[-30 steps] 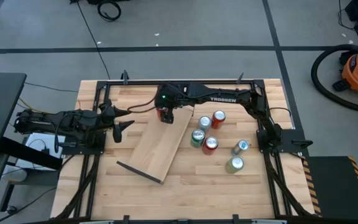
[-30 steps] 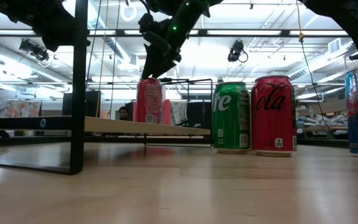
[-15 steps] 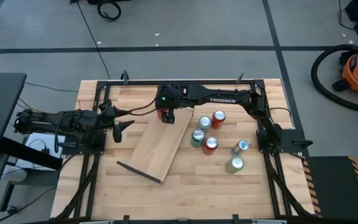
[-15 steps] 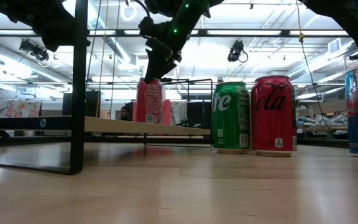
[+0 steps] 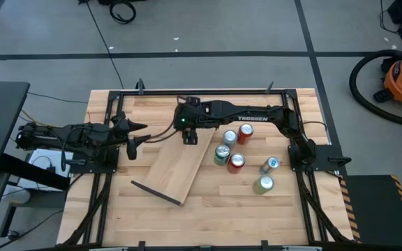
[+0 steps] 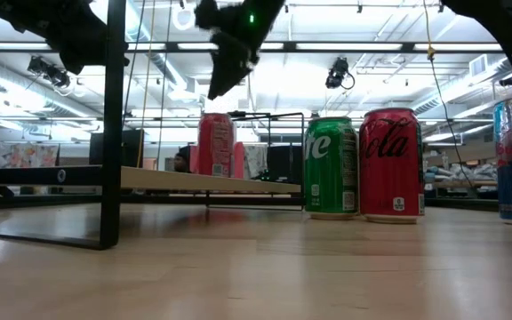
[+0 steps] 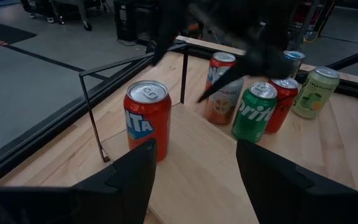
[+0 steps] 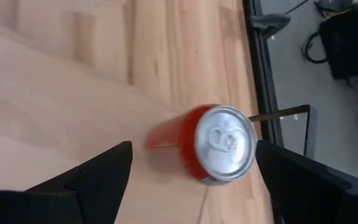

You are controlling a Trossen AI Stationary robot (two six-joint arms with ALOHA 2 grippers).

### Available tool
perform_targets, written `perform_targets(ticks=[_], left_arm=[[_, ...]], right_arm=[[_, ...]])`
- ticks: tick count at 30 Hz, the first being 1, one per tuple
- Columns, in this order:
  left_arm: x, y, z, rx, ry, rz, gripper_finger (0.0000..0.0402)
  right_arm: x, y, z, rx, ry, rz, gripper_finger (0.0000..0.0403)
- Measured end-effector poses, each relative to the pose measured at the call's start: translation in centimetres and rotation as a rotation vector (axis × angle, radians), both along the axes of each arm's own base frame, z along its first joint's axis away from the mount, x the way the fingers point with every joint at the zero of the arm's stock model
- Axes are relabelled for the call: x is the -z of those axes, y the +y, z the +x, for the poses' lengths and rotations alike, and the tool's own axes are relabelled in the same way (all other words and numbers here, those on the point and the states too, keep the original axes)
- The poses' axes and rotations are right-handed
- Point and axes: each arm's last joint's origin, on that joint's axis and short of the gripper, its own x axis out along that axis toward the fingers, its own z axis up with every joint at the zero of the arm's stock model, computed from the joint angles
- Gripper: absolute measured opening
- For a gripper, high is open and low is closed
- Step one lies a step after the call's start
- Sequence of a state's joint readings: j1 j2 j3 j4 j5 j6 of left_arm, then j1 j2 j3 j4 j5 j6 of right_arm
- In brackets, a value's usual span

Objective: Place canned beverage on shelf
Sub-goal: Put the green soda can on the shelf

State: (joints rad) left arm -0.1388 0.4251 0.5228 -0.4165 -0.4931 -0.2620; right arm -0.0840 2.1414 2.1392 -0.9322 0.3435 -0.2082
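Since the red cylindrical aluminium can (image 7: pixel 146 117) stands upright on the light-wood plank shelf's (image 5: pixel 180 162) far end, we judge it rigid, slick, best gripped mid-body; right gripper (image 5: pixel 189 137) fingers hover open above, left gripper's (image 5: pixel 139 138) part-open.

Dark jointed arms (image 5: pixel 257 111), white lettering, green light.

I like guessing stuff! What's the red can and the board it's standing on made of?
The red can looks like thin metal, probably aluminium: its top is shiny silver with a pull tab, and the side is painted glossy red. The shelf under it looks like pale wood with a smooth matte finish and faint grain lines.
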Motion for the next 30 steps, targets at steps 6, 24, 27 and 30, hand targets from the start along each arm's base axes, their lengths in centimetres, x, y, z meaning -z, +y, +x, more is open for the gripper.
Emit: perform_targets(ticks=[6,24,27,30], left_arm=[[0.1,0.0,0.0,-0.005,0.001,-0.013,0.0231],[0.1,0.0,0.0,-0.002,0.001,-0.023,0.0231],[0.1,-0.1,0.0,0.018,0.001,-0.03,0.0231],[0.1,-0.1,0.0,0.019,0.001,-0.03,0.0231]], right_arm=[[-0.7,2.1,-1.7,0.05,0.109,0.192,0.0352],[3.6,5.8,-4.6,0.103,0.5,0.37,0.0395],[4.8,5.9,-4.8,0.105,0.536,0.369,0.0395],[5.4,5.9,-5.0,0.112,0.571,0.366,0.0394]])
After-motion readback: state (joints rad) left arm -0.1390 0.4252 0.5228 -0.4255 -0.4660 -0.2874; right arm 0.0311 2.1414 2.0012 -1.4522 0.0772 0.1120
